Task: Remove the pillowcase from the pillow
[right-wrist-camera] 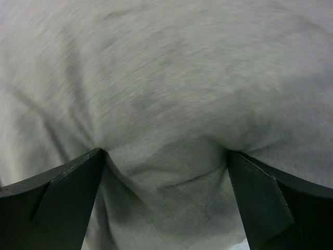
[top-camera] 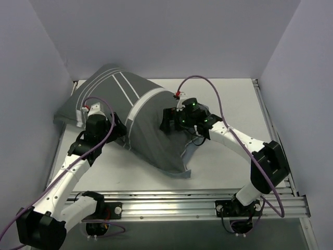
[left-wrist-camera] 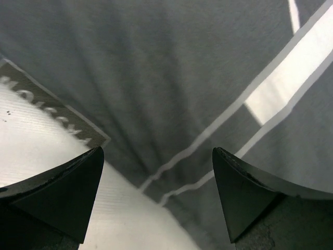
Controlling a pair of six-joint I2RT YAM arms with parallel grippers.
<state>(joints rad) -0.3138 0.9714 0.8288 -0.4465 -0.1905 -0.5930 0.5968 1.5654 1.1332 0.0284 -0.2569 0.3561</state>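
Left gripper (left-wrist-camera: 156, 159) and right gripper (right-wrist-camera: 164, 159), both released, at the pillowcase (top-camera: 151, 130).
White stripes run ahead of my left fingers; plain grey fabric bulges between my right fingers.

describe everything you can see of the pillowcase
The pillowcase is soft dark grey cloth with white stripes, a broad band flanked by thin lines. It lies puffed and creased across the far left and middle of the table, one limp corner trailing toward the near edge. The open right hand presses its fingertips into a plain grey stretch, puckering it. The open left hand hovers at its striped edge; contact there is unclear.
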